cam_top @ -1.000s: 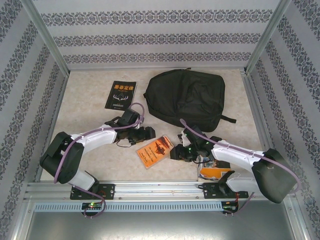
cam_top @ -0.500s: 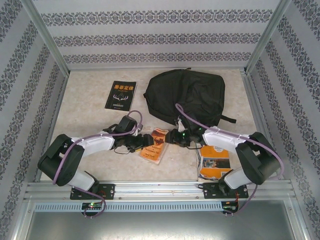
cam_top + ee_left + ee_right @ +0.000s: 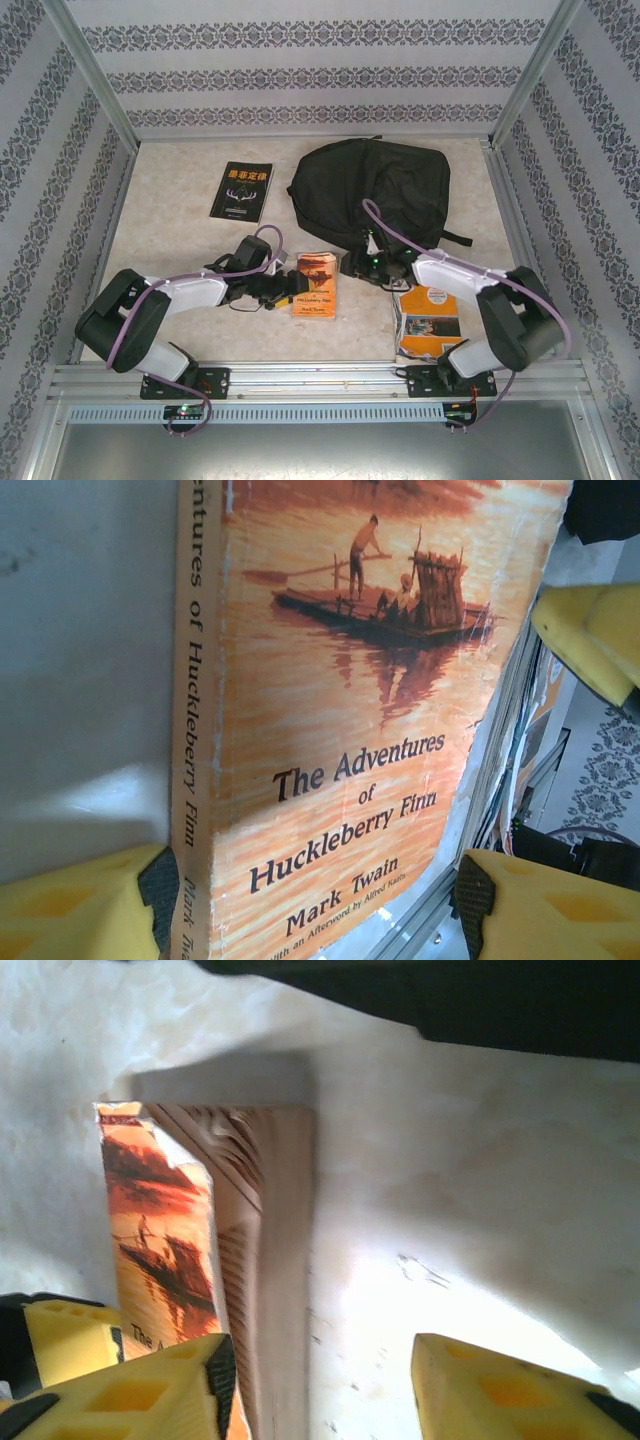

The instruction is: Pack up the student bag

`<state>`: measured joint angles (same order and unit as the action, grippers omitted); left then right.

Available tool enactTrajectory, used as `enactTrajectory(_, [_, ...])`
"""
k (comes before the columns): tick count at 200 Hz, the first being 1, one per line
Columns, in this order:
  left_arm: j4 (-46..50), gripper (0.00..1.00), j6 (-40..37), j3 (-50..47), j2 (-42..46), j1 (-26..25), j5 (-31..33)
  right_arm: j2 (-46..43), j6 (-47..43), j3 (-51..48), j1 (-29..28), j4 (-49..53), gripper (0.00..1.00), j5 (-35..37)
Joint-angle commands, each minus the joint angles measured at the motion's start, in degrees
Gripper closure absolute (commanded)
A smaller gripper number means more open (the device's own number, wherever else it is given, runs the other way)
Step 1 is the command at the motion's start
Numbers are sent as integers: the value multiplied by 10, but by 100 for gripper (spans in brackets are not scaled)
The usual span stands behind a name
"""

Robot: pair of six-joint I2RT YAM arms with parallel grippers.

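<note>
Black student bag (image 3: 370,195) flat, long axis left-right.

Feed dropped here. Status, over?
Left claw closing across book. Right claw open beside it, by the bag. Bag flat, book not in yet.

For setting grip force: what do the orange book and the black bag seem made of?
The orange book: paper pages, thin card cover, slight sheen, scuffed edges. The student bag: soft black fabric, likely nylon, matte, wrinkled and slumped.
</note>
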<state>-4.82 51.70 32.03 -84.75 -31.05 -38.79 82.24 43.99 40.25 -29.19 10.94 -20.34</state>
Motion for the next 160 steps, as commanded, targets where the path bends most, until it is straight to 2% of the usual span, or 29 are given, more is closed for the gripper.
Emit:
enactTrajectory(1, [-6, 26, -3, 2, 15, -2, 21, -28, 13, -16, 4, -4, 56, 1])
enactTrajectory(49, [-8, 29, -11, 15, 4, -2, 33, 19, 16, -1, -35, -28, 57, -39])
enactTrajectory(92, [-21, 37, -11, 22, -15, -1, 35, 69, 30, 18, -61, -57, 56, -48])
enactTrajectory(116, [-21, 40, -15, 30, -28, -2, 36, 87, 32, 30, -72, -66, 60, -54])
enactTrajectory(140, [-32, 42, -14, 33, -43, -2, 30, 89, 35, 37, -75, -68, 72, -57])
enactTrajectory(160, [-41, 44, -11, 31, -51, -2, 25, 79, 35, 40, -76, -63, 77, -63])
